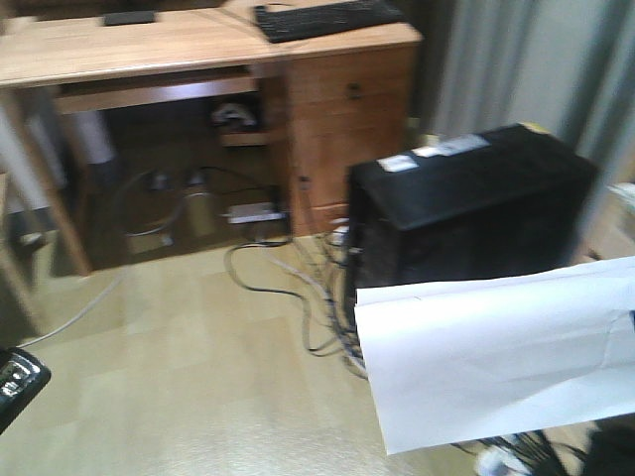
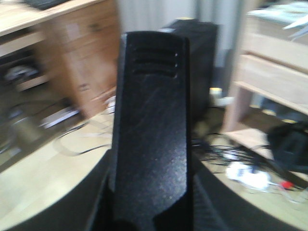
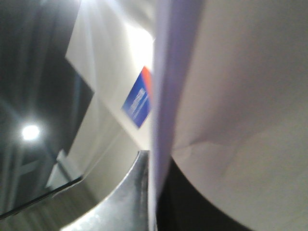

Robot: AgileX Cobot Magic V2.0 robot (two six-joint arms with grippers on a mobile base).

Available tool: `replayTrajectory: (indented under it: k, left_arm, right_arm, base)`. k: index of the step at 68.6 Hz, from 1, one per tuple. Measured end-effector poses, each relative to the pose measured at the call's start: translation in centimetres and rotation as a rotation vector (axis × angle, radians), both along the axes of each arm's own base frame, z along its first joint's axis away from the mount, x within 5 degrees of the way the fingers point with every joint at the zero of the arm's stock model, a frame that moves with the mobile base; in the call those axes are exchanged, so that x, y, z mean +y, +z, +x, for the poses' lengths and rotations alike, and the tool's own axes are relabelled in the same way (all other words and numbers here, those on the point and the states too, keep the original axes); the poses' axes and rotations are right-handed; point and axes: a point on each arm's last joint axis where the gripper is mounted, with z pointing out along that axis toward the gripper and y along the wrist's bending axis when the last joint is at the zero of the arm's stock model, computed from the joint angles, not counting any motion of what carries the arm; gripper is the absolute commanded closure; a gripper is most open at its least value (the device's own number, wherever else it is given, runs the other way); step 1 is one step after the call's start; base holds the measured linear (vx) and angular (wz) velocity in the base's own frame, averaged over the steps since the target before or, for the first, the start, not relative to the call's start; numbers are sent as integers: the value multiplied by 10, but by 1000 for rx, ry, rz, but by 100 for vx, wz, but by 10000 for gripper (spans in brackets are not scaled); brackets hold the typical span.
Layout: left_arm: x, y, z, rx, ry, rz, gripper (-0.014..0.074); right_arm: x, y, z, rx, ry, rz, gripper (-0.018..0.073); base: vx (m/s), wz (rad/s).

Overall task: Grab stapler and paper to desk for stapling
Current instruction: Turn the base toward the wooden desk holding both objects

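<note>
The black stapler [image 2: 151,125] fills the middle of the left wrist view, standing lengthwise between the dark fingers of my left gripper [image 2: 151,197], which is shut on it. Its end with a silver part pokes in at the bottom left of the front view as the stapler [image 1: 15,382]. The white paper [image 1: 501,357] hangs in the air at the lower right, above the floor. In the right wrist view the paper [image 3: 240,96] runs edge-on between the jaws of my right gripper [image 3: 154,192], which is shut on it. The light-wood desk [image 1: 189,45] stands ahead at the top left.
A black keyboard [image 1: 327,18] lies on the desk. A black computer tower [image 1: 466,208] stands on the floor right of the desk drawers [image 1: 347,129], with tangled cables [image 1: 308,288] around it. A light-wood shelf unit [image 2: 274,72] is at the right.
</note>
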Motion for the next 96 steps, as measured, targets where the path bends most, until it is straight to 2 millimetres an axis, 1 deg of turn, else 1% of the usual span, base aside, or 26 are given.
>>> replayTrajectory:
  k: [16,33,96]
  left_arm:
    - [0,0,0,0,0,0,603]
    - [0,0,0,0,0,0,603]
    - [0,0,0,0,0,0,603]
  right_arm:
    - [0,0,0,0,0,0,564]
    - [0,0,0,0,0,0,564]
    - [0,0,0,0,0,0,564]
  base:
    - [10,54]
    - [9,27]
    - [15,6]
